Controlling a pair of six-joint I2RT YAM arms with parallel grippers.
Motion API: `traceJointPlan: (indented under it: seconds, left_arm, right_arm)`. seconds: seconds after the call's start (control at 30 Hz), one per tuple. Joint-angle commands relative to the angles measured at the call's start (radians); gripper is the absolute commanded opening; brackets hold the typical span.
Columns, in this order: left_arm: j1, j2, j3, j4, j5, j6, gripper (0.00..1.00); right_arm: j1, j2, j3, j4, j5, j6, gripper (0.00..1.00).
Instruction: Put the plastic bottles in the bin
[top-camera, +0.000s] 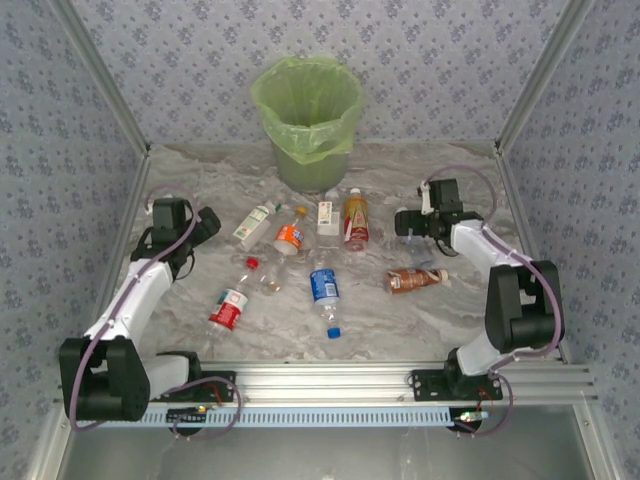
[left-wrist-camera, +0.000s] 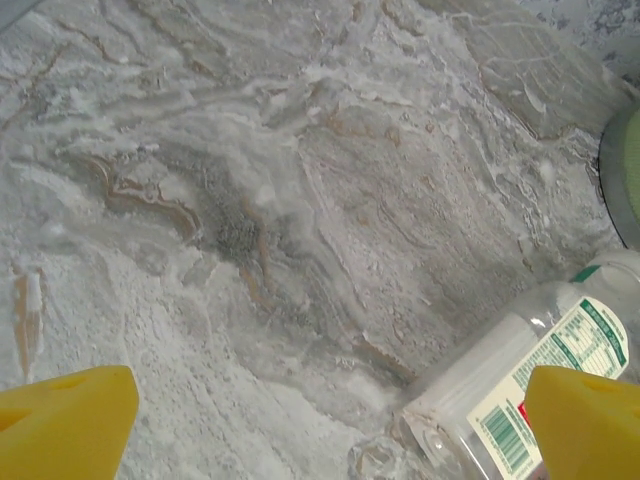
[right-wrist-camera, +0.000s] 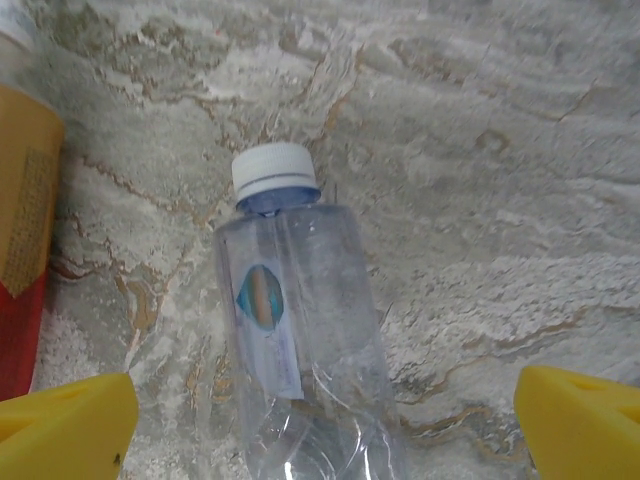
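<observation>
Several plastic bottles lie on the marble table in front of the green-lined bin (top-camera: 305, 110): a green-label one (top-camera: 256, 224), an orange-label one (top-camera: 290, 237), a tall orange-red one (top-camera: 355, 220), a blue-label one (top-camera: 325, 290), a red-label one (top-camera: 230, 308) and a brown-label one (top-camera: 413, 280). My left gripper (top-camera: 207, 226) is open, left of the green-label bottle (left-wrist-camera: 520, 395), whose base lies near its right fingertip (left-wrist-camera: 585, 420). My right gripper (right-wrist-camera: 325, 430) is open above a clear white-capped bottle (right-wrist-camera: 295, 320) that lies between its fingertips.
A small white bottle (top-camera: 328, 217) lies among the others. The tall orange-red bottle (right-wrist-camera: 25, 200) lies just left of my right gripper. Patterned walls close in the table on three sides. The bin stands at the back, near the middle.
</observation>
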Motion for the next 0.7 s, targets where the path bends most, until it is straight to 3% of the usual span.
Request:
traceJointPlan:
  seconds: [0.0,0.13,0.27,0.43,0.67]
  left_arm:
    - [-0.002,-0.004,0.050,-0.073,0.023,-0.043,0.99]
    - [-0.002,0.013,0.048,-0.068,0.024,-0.060,0.99]
    - [-0.003,0.021,0.048,-0.073,0.014,-0.076,0.99]
    - [-0.003,0.023,0.054,-0.115,-0.048,-0.123,0.99]
    - [-0.002,0.013,0.058,-0.132,-0.022,-0.121,0.99]
  right_arm:
    - [0.009,0.060,0.068,-0.113,-0.028,-0.003,0.98]
    - [0.025,0.133,0.122,-0.139,-0.017,-0.010,0.97]
    - [0.047,0.215,0.185,-0.186,0.096,0.031,0.95]
    - [0.045,0.284,0.249,-0.223,0.109,0.065,0.92]
    - [0.043,0.337,0.305,-0.278,0.157,0.082,0.73]
